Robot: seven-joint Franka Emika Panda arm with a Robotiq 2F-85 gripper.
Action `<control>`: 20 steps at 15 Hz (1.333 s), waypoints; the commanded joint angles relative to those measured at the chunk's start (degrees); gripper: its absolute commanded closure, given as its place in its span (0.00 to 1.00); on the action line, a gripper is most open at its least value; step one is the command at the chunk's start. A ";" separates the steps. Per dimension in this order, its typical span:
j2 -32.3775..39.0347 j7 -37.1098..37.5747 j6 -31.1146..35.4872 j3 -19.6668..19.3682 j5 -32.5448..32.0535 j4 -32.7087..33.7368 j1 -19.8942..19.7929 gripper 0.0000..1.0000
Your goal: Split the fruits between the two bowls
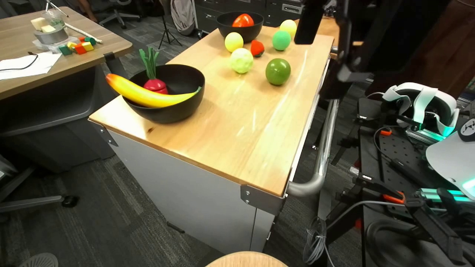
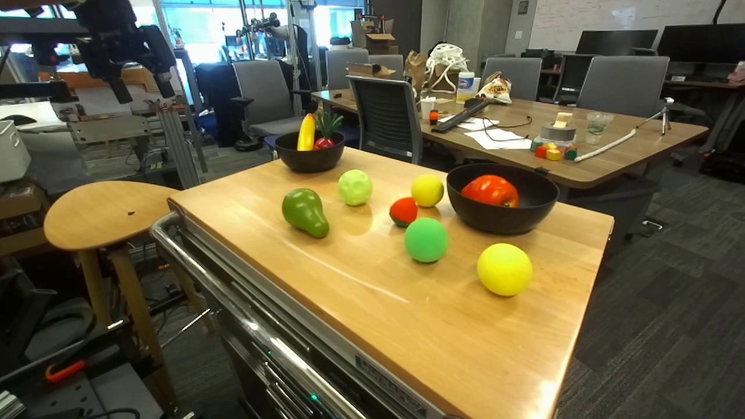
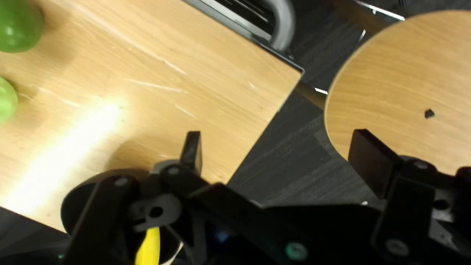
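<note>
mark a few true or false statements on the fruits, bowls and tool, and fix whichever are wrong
1. The banana shares a black bowl with a radish-like toy. True.
2. The tool holds the banana. False: the tool is open and holds nothing.
3. The green pear-shaped fruit lies on the wooden tabletop. True.
4. The other bowl is empty. False: the other bowl contains a red fruit.
5. The bright green ball lies outside both bowls. True.

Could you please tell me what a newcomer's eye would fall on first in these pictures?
Probably the long yellow banana, jutting over the rim of one black bowl beside a leafy red piece, would catch the eye first. Next might come a bright yellow ball and a green ball on the wooden tabletop, near the other black bowl, in which a glossy red fruit lies.
</note>
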 commanded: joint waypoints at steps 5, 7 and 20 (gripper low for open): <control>-7.74 -21.36 -15.25 -17.27 -1.61 3.93 -2.50 0.00; -7.22 -20.49 -12.56 -21.77 -1.26 5.53 -5.25 0.00; -3.83 -19.01 -1.73 -25.82 0.35 4.93 -8.85 0.00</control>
